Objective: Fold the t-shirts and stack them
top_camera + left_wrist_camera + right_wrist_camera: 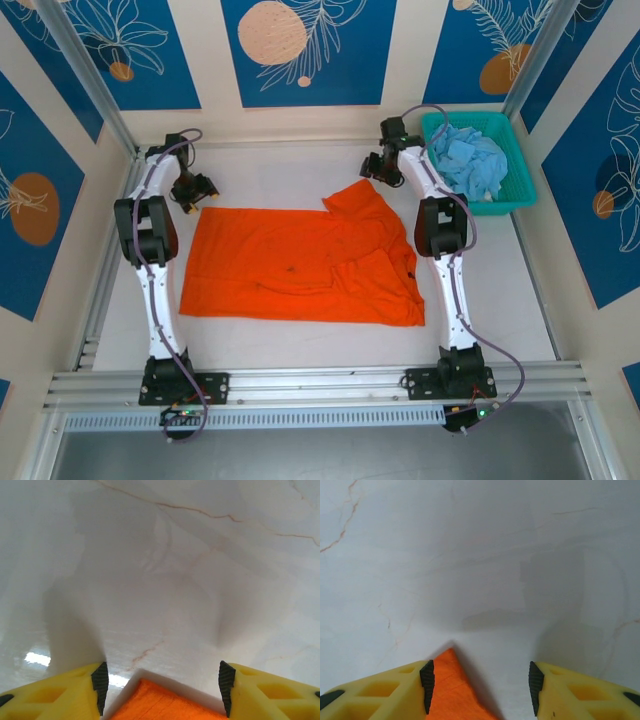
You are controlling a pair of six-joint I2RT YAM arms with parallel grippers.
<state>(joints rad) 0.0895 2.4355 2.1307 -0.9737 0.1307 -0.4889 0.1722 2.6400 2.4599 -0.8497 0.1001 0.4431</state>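
Note:
The bright orange t-shirt [300,265] lies spread flat in the middle of the white table, one sleeve folded up at its far right. My left gripper [195,190] hovers at the shirt's far left corner. In the left wrist view that orange corner [167,702] sits between the open fingers of the left gripper [163,690], apart from both pads. My right gripper [378,166] is at the far right sleeve tip. That orange tip [447,692] lies by the left pad [427,686] of the right gripper [481,687], which is open. Pale blue t-shirts [468,160] are heaped in the basket.
A teal mesh basket [498,207] stands at the far right corner of the table, just right of the right arm. Bare white table [280,170] lies beyond the orange shirt and along its near edge. Metal frame rails border the table.

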